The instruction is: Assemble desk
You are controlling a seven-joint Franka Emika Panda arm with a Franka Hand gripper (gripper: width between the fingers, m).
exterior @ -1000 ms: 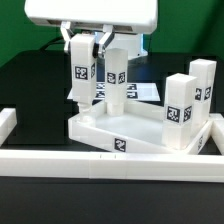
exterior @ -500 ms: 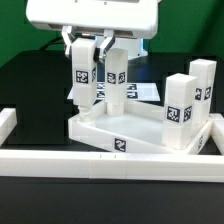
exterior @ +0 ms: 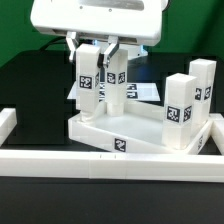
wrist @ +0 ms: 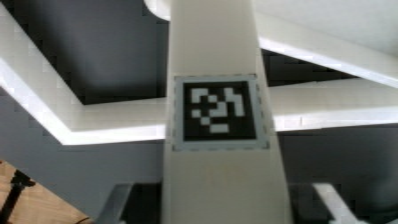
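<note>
The white desk panel (exterior: 130,135) lies rim-up in the middle of the exterior view. My gripper (exterior: 92,55) is shut on one tagged white leg (exterior: 88,88) and holds it upright over the panel's near corner on the exterior view's left. A second leg (exterior: 117,82) stands upright just beside it. Two more legs (exterior: 180,112) (exterior: 203,88) stand by the panel on the exterior view's right. In the wrist view the held leg (wrist: 217,110) runs down the middle between my fingers (wrist: 128,205), with the panel's rim (wrist: 89,110) behind it.
Long low white border bars run along the front (exterior: 100,162), the exterior view's left (exterior: 8,122) and the right (exterior: 214,138). The marker board (exterior: 147,92) lies flat behind the panel. The table is black.
My gripper has moved toward the exterior view's right and down with the leg, bringing it closer to the standing second leg and the panel's corner.
</note>
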